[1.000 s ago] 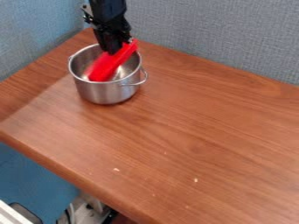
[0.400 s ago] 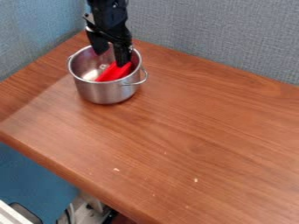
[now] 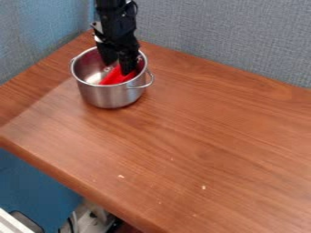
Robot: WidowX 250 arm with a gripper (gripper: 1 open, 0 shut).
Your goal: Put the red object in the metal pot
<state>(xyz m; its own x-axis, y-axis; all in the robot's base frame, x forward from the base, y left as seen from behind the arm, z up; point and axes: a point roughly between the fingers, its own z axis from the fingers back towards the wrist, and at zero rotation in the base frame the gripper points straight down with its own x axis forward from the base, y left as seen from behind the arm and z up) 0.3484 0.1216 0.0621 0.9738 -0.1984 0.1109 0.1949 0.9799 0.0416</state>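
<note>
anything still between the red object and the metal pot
Nothing visible does. The red object already lies inside the metal pot, leaning toward its near right side. The end effector hangs right over it at the pot's mouth; whether its fingers touch the object cannot be told.

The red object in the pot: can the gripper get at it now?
Probably yes. The gripper hangs directly over the open metal pot, low at the red object; nothing covers the pot or stands between them.

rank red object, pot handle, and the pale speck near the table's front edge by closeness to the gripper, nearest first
From the gripper:
1. red object, directly beneath it inside the metal pot
2. pot handle, on the pot's right side
3. pale speck, far off near the front edge
</note>
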